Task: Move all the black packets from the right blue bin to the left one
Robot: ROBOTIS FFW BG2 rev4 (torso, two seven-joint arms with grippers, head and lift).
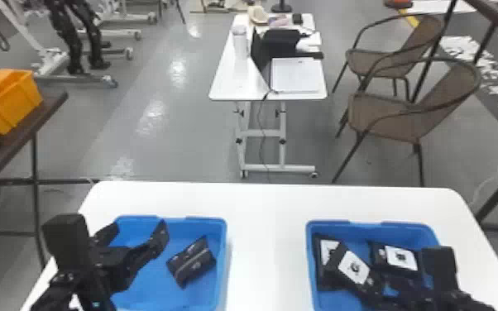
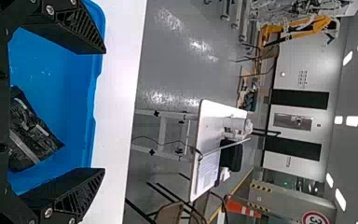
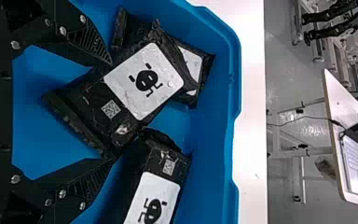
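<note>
You're likely setting up a pick: you're wanting right claw (image 3: 111, 111) square on top packet (image 3: 144, 79), fingers straddling it and catching nothing else before closing. They're standing apart, packet lying ahead, partly between them, in right bin (image 3: 209, 140). Left claw (image 2: 104, 111) is gaping over left bin (image 2: 70, 93).

Black packets (image 3: 87, 105), labels (image 3: 170, 78) white with black figures (image 3: 146, 80), bins (image 3: 216, 135) blue.

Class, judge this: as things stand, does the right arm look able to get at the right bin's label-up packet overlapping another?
Likely yes: the right gripper is open over the bin, and nothing seems to cover that packet.
</note>
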